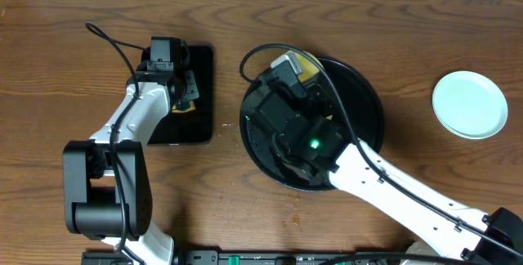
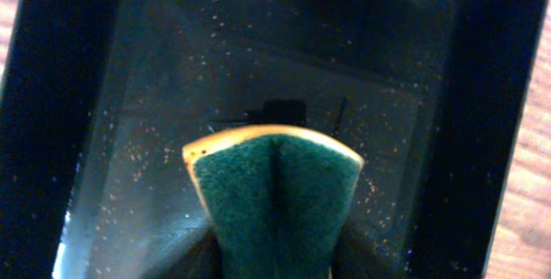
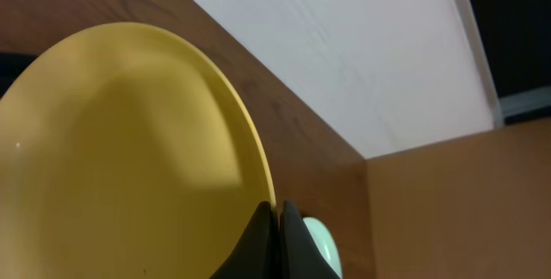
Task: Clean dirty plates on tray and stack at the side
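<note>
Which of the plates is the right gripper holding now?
The pale yellow plate: the right gripper pinches its rim, over the round black tray. The mint-green plate lies apart on the wooden table to the right, with nothing touching it.

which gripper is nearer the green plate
Right. The right gripper is over the round tray, left of the green plate; the left gripper is farther left, over the rectangular tray.

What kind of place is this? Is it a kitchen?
Probably a robot test room, not a real kitchen: at a bare wooden table, the left gripper holds a sponge and the right gripper pinches a yellow plate.
</note>
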You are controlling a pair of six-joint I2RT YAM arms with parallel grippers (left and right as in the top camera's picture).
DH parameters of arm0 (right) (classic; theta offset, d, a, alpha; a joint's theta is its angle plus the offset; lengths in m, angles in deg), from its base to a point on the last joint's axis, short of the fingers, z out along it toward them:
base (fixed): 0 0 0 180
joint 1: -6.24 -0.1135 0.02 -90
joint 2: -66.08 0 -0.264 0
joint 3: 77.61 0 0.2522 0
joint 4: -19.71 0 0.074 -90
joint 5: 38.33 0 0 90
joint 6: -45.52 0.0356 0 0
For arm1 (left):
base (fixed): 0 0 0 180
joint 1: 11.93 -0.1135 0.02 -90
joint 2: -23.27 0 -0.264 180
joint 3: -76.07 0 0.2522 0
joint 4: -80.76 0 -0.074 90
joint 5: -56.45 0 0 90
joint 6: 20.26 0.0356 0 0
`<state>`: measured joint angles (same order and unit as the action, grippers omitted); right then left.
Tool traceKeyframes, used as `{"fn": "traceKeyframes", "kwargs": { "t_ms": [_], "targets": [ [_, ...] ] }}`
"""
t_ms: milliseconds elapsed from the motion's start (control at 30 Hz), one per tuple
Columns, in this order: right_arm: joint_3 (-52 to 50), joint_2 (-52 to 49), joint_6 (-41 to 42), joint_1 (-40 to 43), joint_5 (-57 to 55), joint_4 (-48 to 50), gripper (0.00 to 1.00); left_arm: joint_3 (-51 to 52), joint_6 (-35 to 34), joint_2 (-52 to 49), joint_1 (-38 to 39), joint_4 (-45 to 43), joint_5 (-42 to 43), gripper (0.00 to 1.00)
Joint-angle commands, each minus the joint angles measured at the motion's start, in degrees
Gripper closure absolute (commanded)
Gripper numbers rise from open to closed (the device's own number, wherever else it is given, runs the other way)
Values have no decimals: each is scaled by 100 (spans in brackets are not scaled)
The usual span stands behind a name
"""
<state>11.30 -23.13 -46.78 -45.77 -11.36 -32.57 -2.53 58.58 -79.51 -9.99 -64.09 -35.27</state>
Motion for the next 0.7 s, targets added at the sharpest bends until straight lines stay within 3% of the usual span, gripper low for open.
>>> {"fn": "traceKeyframes", "kwargs": {
  "t_ms": [0,67,333,667],
  "targets": [
    [9,7,348,240,-9,0,99,61,22,-74,-26,-2,-72,43],
    [9,7,358,380,42,46,99,61,20,-74,-26,-2,-70,20],
    [17,39,813,1853,2157,153,99,61,20,-74,-26,-2,-70,15],
    [28,72,1342,5329,5224,267,99,61,20,-74,-26,-2,-70,12]
  ]
}}
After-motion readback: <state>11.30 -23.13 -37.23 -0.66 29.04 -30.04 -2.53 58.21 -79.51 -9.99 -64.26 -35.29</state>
